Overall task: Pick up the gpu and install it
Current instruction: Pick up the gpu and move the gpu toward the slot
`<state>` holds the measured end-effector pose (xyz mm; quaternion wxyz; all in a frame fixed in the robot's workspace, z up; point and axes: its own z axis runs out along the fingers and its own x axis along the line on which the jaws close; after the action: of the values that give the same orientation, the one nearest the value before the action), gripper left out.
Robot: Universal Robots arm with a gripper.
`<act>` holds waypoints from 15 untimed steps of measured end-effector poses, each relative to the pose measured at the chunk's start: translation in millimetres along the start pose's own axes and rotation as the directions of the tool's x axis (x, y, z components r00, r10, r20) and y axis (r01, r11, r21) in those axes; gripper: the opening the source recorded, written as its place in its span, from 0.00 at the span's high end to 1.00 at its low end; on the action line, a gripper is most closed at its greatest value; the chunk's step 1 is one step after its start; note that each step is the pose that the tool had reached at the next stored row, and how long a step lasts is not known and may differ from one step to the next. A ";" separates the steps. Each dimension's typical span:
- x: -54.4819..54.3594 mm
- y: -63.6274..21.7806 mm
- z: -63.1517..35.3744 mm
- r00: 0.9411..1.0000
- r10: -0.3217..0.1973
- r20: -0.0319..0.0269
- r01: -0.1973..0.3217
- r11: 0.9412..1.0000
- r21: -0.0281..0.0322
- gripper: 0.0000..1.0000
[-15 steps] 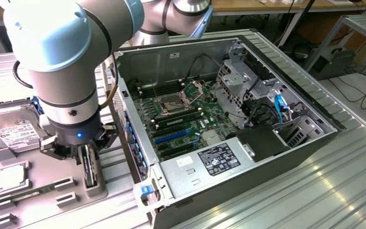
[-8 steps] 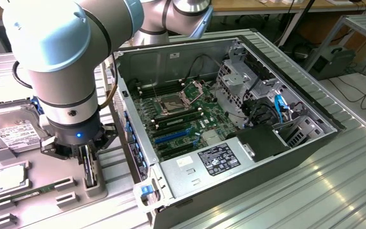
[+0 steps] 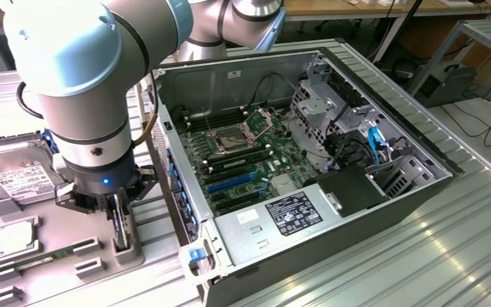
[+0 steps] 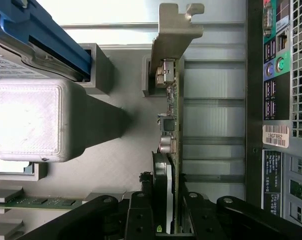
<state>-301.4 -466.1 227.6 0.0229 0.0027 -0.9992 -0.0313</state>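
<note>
The gpu [image 3: 121, 229] stands on edge in a grey slotted holder [image 3: 128, 254] on the parts tray, at the exterior view's left of the open computer case [image 3: 403, 192]. In the wrist view the gpu [image 4: 172, 125] is a thin green-edged card with its silver end bracket [image 4: 173, 35] at the far end and its black fan by the fingers. My gripper [image 3: 116, 208] is lowered over the card's top edge. In the wrist view the gripper [image 4: 170, 220] straddles the card, one black finger [image 4: 141, 215] on each face, closed on it.
A silver hard drive [image 3: 20, 182] in a blue bracket, a processor [image 3: 15, 233] and a green memory stick [image 3: 32, 261] lie on the same tray. The case's motherboard [image 3: 254, 153] shows blue card slots [image 3: 228, 184]. The case's rear panel [image 4: 281, 100] stands close beside the card.
</note>
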 end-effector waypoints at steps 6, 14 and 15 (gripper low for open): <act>0.0 0.0 0.0 1.000 0.000 0.000 0.000 1.000 0.000 0.72; 0.1 0.0 -0.1 1.000 0.000 0.000 0.000 1.000 -0.002 0.72; 0.1 0.0 -1.0 1.000 0.000 0.000 0.000 1.000 -0.004 0.72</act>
<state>-301.5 -466.2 228.6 0.0229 0.0027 -0.9992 -0.0335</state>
